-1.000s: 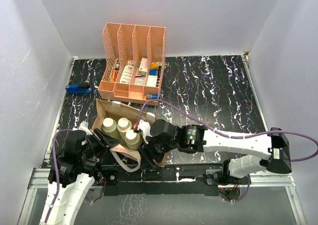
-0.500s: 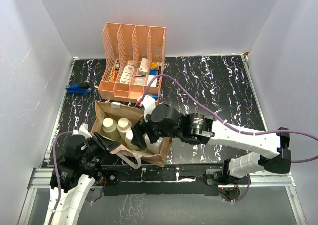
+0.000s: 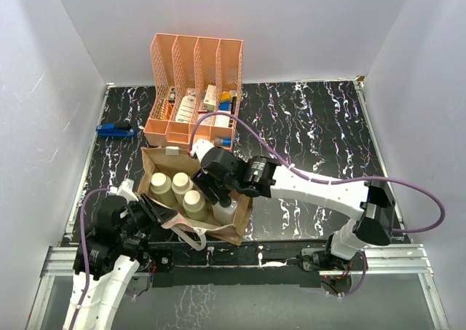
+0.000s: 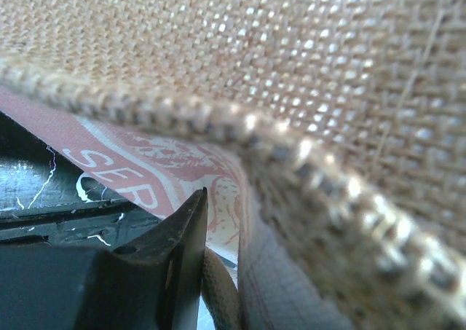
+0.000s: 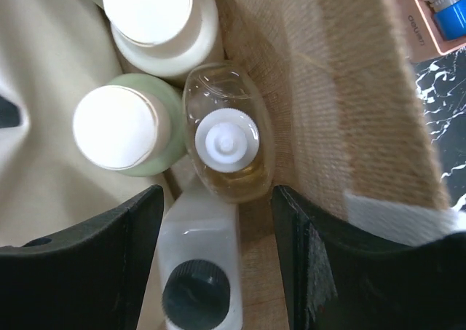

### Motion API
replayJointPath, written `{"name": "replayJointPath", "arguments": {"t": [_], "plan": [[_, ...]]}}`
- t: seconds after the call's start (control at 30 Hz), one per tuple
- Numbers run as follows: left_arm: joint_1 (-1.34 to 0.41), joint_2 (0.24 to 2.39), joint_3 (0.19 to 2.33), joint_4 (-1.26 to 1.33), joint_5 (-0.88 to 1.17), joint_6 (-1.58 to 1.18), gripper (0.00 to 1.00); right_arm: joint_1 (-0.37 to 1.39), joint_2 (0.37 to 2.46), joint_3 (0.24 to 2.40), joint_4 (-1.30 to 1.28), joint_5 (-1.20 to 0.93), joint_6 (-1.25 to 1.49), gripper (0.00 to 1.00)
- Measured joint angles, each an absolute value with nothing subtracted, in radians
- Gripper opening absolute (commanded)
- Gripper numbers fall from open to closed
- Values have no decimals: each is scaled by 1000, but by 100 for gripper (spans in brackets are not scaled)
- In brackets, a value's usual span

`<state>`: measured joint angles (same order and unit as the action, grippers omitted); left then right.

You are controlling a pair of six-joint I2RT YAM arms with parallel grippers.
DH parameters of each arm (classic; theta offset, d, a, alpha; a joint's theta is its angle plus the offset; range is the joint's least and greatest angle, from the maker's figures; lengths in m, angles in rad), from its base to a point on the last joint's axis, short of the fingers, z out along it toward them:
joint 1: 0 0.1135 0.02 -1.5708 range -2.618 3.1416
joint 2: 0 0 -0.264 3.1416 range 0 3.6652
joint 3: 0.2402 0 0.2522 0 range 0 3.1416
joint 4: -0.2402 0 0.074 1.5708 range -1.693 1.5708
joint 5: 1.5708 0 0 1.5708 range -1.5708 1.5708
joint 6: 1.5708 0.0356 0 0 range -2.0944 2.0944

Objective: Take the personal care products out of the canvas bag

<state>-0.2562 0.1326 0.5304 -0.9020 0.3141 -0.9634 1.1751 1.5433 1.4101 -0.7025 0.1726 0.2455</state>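
Note:
The canvas bag (image 3: pixel 237 224) stands open at the near left of the table. Three pale olive-green bottles (image 3: pixel 180 183) with cream caps stand in it. The white squarish bottle (image 3: pixel 223 213) is at its right end. My right gripper (image 3: pixel 212 191) hangs open and empty over the bag's right part. In the right wrist view its fingers (image 5: pixel 109 257) flank the clear bottle with the white cap (image 5: pixel 226 142) and the white bottle with the dark cap (image 5: pixel 196 293); two green bottles (image 5: pixel 115 126) stand to the left. My left gripper (image 3: pixel 153 212) is shut on the bag's near-left rim (image 4: pixel 240 126), next to a cream strap (image 4: pixel 218 293).
An orange slotted file rack (image 3: pixel 193 60) with small boxes and tubes stands just behind the bag. A blue object (image 3: pixel 115 130) lies at the left edge. White walls close in the left, right and back. The black marbled table (image 3: pixel 313 133) stretches to the right.
My right gripper has moved from the bag's near right edge back, and now hangs over the bottles inside. The left gripper keeps its hold on the rim.

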Motion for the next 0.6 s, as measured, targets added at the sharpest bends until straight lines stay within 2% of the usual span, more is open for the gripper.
{"name": "replayJointPath", "arguments": {"t": [0.23,0.6], "plan": [[-256,146,532,-900,314,-945,0,1150,1606,1412,-707,190,142,65],[-256,204,560,-898,320,-906,0,1123,1698,1412,-617,89,47,67]]}}
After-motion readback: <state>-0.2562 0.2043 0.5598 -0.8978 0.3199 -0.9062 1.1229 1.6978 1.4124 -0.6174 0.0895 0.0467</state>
